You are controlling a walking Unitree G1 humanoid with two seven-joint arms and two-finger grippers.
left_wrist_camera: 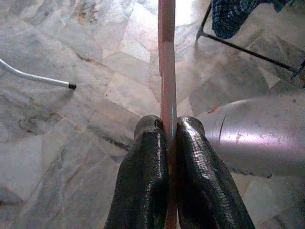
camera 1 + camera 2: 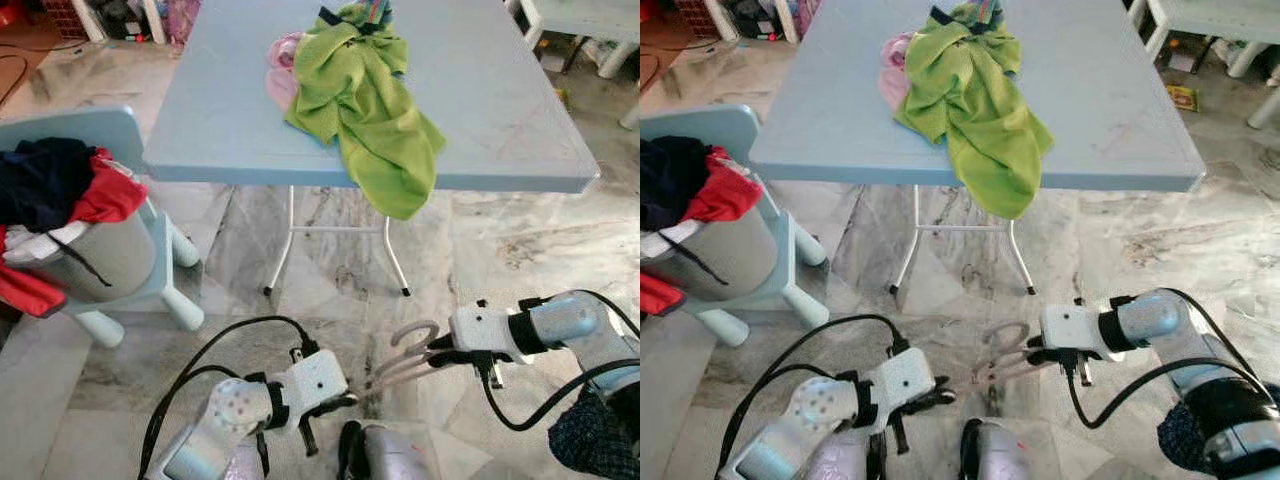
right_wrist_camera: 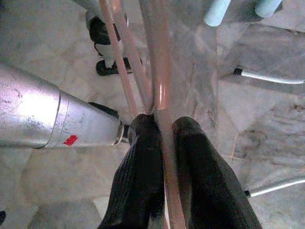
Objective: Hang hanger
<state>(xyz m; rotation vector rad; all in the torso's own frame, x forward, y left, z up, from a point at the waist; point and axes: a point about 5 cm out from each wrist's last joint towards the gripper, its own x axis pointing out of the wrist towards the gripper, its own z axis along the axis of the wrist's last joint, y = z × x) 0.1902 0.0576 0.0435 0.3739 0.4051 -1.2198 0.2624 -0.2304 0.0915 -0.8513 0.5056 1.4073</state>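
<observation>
Pink plastic hanger (image 2: 405, 355) held low over the marble floor (image 2: 330, 250), between the robot's two arms and in front of the blue folding table (image 2: 480, 90). The left gripper (image 1: 170, 138) is clenched on one thin bar and the right gripper (image 3: 162, 129) on the part near the hook, probably to steady both ends. A green garment (image 2: 370, 110) drapes over the tabletop's near edge, likely awaiting the hanger.

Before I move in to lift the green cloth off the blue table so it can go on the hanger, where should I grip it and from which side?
Grip the green cloth at the tail that droops over the blue table edge nearest the robot, coming from the front. That part hangs free, so fingers can close around it, while the rest lies bunched on a pink garment. Both the left gripper and right gripper are shut on the pink hanger.
</observation>
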